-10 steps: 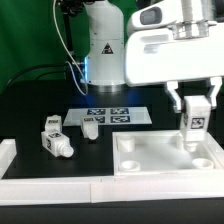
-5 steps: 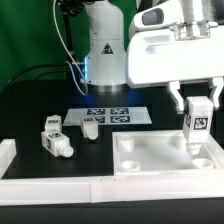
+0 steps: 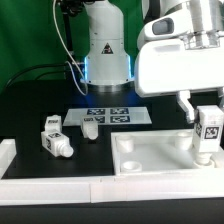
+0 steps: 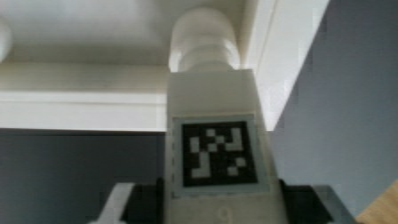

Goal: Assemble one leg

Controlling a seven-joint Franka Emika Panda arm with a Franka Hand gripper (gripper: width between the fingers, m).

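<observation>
My gripper (image 3: 208, 118) is shut on a white leg (image 3: 208, 130) with a square marker tag on its face. It holds the leg upright over the near right corner of the wide white tray-like board (image 3: 160, 158) with round sockets. In the wrist view the leg (image 4: 217, 120) runs away from the fingers (image 4: 134, 205), its rounded end next to the board's rim (image 4: 89, 105). Whether the leg's end touches a socket cannot be told.
Two more white legs (image 3: 56, 135) lie at the exterior view's left, and another (image 3: 90, 128) lies by the marker board (image 3: 108, 116). A white rail (image 3: 60, 190) runs along the front edge. The arm's base (image 3: 105, 50) stands behind.
My gripper has moved with the leg toward the exterior view's right and slightly down, from above the board's right part to its near right corner.
</observation>
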